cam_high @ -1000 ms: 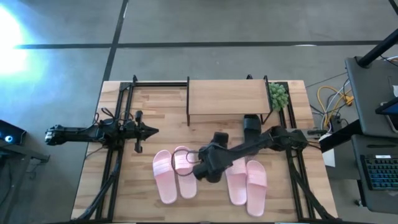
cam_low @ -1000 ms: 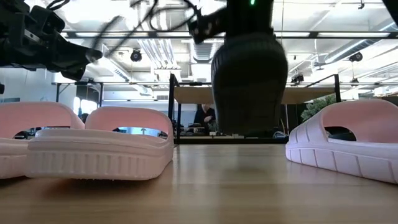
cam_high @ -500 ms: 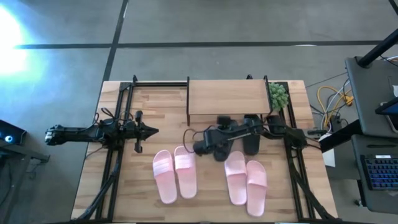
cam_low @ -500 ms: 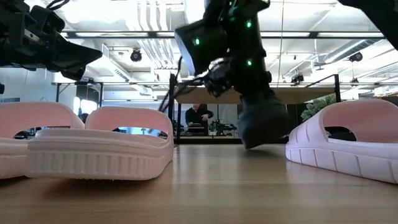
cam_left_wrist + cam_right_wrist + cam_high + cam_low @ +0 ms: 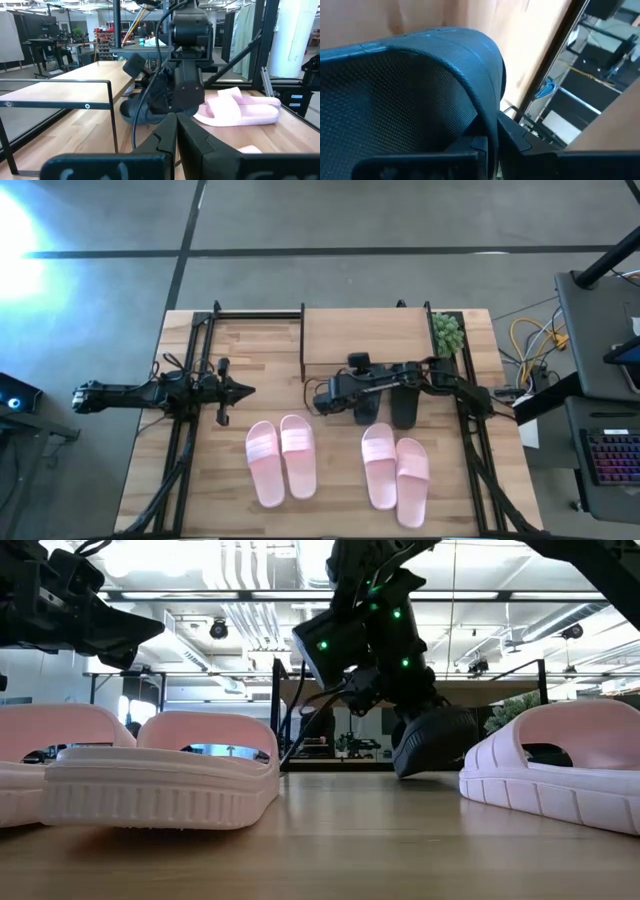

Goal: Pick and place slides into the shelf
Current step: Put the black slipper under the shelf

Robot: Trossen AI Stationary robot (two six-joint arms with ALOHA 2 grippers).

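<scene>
My right gripper (image 5: 330,394) reaches in from the table's right, in front of the shelf (image 5: 368,335), and is shut on a black slide (image 5: 365,412). In the low view that slide (image 5: 435,738) hangs tilted below the gripper (image 5: 372,690), its low end close to the tabletop. A second black slide (image 5: 404,410) lies flat beside it, partly under the arm. Two pairs of pink slides (image 5: 281,461) (image 5: 395,470) rest on their soles nearer the near edge. My left gripper (image 5: 243,390) waits shut over the left side of the table, touching nothing. My right gripper pinches the black slide's broad strap at its edge (image 5: 487,117) between the two fingers (image 5: 517,142). The strap (image 5: 410,75) fills much of the left half of the right wrist view. The slide hangs tilted below the fingers. I cannot tell whether its low end (image 5: 405,768) touches the table.
The shelf's black legs (image 5: 112,115) and top board (image 5: 55,82) stand just beyond the held slide. A small green plant (image 5: 447,332) sits at the shelf's right end. Bare wood lies between the two pink pairs and left of the shelf.
My right gripper has moved from between the pink pairs toward the far edge and the shelf, and has come down, carrying the black slide. The slide, which hung high near the near edge, now hangs tilted low in front of the shelf.
</scene>
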